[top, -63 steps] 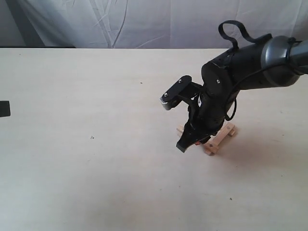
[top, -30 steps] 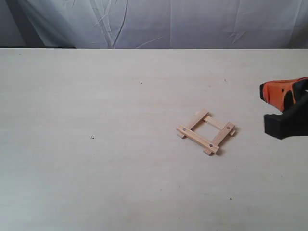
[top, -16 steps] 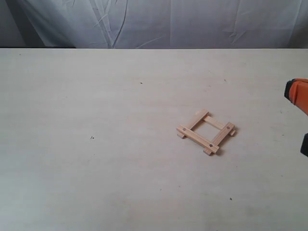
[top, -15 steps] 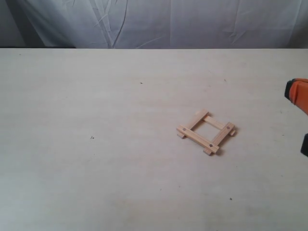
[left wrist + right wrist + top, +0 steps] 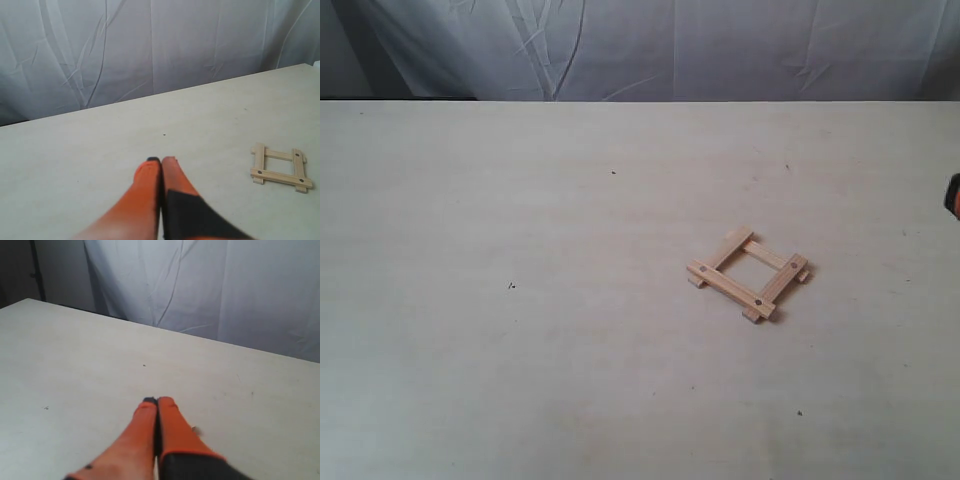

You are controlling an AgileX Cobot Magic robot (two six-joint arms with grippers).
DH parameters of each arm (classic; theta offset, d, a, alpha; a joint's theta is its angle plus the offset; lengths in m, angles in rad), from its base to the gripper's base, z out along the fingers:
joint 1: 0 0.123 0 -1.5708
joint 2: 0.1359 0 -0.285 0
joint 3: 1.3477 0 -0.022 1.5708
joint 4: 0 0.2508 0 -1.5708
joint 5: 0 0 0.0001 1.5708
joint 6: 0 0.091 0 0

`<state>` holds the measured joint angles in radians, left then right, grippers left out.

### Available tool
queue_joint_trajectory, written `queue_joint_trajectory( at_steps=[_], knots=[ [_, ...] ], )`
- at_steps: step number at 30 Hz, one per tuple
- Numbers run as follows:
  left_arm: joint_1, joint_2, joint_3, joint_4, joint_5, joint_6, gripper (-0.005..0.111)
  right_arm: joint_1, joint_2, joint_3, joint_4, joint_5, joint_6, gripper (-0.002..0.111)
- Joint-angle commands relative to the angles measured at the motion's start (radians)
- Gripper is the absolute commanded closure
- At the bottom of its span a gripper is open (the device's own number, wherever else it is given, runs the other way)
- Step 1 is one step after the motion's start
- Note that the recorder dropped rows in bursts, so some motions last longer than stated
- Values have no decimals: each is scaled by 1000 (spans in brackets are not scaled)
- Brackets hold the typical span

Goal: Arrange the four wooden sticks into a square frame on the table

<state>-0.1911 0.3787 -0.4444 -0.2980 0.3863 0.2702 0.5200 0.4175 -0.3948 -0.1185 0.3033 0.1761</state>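
The four wooden sticks lie as a small square frame (image 5: 748,274) on the pale table (image 5: 520,350), right of centre, overlapping at the corners with dark holes showing. The same frame (image 5: 280,168) shows in the left wrist view, well off to one side of my left gripper (image 5: 161,160), whose orange fingers are pressed together with nothing between them. My right gripper (image 5: 157,400) is also shut and empty over bare table; the frame is mostly hidden behind its fingers in its wrist view. In the exterior view only a sliver of the right gripper's orange finger (image 5: 954,194) shows at the right edge.
A wrinkled white curtain (image 5: 650,45) hangs behind the table's far edge. A few tiny dark specks (image 5: 511,286) dot the tabletop.
The right arm, which stood over the frame, has drawn back to the right and is almost out of the exterior view. The frame has stayed in place.
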Motion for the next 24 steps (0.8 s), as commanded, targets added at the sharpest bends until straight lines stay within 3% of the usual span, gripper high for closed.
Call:
queue_joint_trajectory(
  at_steps=[1, 13, 24],
  knots=[
    [-10, -7, 6, 1, -6, -2, 107, -128, -66, 69, 4, -15, -6, 109],
    [-10, -7, 6, 0, -13, -2, 107, -412, -348, 247, -24, -25, -13, 109],
    [-10, -7, 6, 0, -13, 0, 107, -450, -417, 302, -4, -29, -98, 109]
  ],
)
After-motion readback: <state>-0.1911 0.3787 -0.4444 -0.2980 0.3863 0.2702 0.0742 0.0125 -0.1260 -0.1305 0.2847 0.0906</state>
